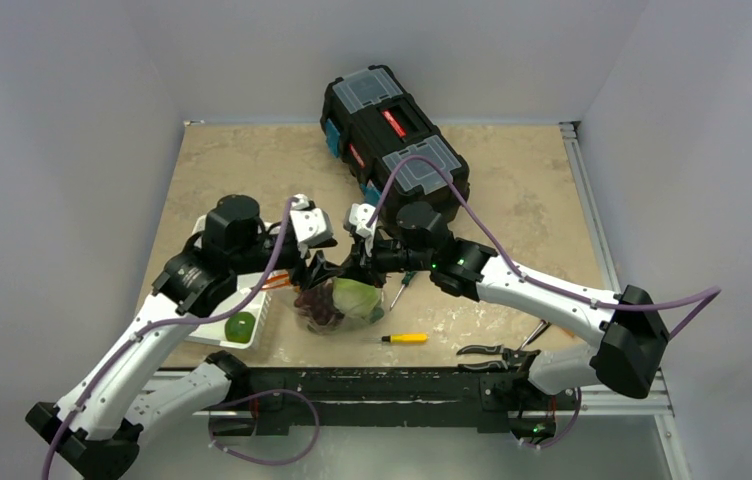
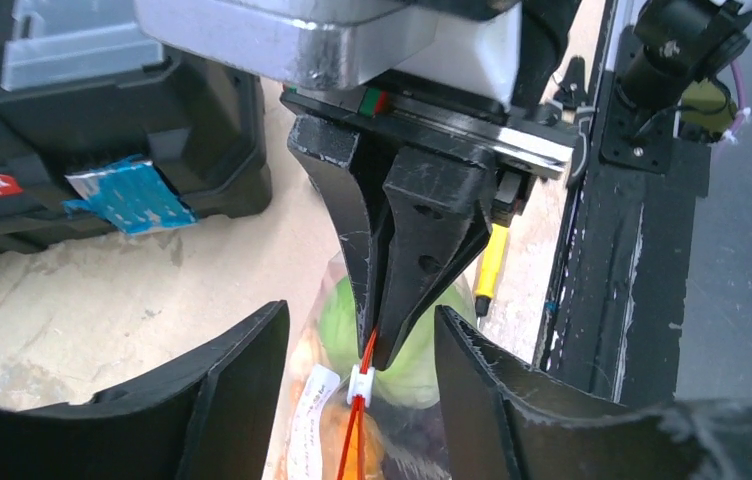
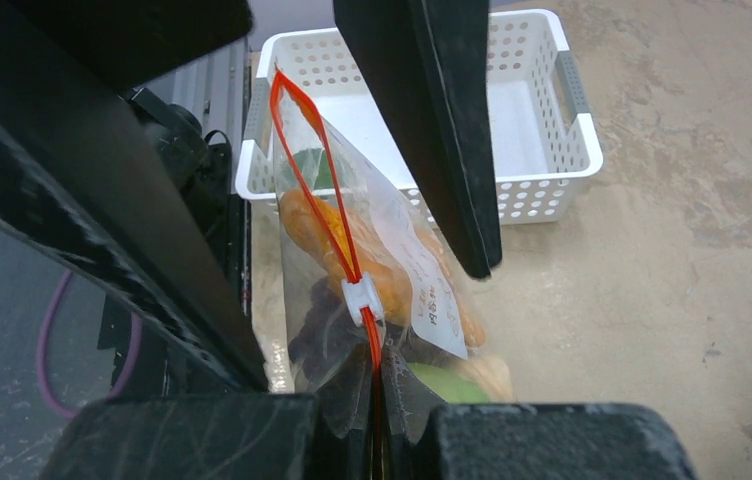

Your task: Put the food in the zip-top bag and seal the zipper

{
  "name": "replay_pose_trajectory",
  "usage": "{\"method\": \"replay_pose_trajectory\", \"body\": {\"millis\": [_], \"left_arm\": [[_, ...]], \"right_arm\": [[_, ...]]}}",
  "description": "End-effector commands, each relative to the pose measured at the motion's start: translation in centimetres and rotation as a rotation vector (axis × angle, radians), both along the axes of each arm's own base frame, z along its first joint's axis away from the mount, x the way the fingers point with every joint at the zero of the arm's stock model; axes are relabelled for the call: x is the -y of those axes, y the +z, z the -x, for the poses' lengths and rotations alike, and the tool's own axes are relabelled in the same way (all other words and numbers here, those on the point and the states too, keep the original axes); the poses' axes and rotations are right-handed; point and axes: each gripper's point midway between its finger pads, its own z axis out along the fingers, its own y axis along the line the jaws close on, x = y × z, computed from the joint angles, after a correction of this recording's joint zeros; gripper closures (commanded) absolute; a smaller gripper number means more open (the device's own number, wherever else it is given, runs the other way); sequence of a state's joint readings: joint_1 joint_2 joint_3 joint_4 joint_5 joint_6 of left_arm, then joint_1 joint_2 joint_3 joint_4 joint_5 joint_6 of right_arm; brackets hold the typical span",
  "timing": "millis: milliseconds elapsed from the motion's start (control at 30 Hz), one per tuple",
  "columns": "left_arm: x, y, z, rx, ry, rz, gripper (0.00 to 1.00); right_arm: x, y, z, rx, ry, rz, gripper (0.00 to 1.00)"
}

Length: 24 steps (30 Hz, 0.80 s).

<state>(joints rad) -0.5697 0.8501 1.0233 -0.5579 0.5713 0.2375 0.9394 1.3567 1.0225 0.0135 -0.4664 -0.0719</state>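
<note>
Beige stone-look tabletop (image 1: 522, 210), grey walls, black toolbox (image 1: 392, 130) upper centre. Both arms reach inward, meeting mid-frame over the bag (image 1: 340, 305), food (image 1: 355, 298) inside. Right gripper (image 2: 379, 335) pinched tight on the zipper (image 3: 360, 298); left gripper (image 1: 314, 265) fingers half open, straddling bag mouth. Green fruit (image 1: 241, 327) in white basket (image 1: 260, 308), lower left.

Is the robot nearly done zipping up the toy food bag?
Partly. Cabbage, grapes and carrots sit inside the bag. The right gripper pinches the zipper's end; the left gripper is open around the white tab. Left: the zipper past the tab gapes open, and a green round fruit lies in the basket.
</note>
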Motion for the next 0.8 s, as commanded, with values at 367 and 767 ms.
{"method": "replay_pose_trajectory", "body": {"millis": [367, 767], "left_arm": [[-0.3, -2.5, 0.3, 0.003, -0.053, -0.093, 0.62], [-0.6, -3.8, 0.3, -0.011, -0.058, -0.129, 0.67]], "right_arm": [[-0.7, 5.4, 0.3, 0.092, 0.047, -0.134, 1.0], [-0.7, 5.5, 0.4, 0.08, 0.051, -0.131, 1.0]]}}
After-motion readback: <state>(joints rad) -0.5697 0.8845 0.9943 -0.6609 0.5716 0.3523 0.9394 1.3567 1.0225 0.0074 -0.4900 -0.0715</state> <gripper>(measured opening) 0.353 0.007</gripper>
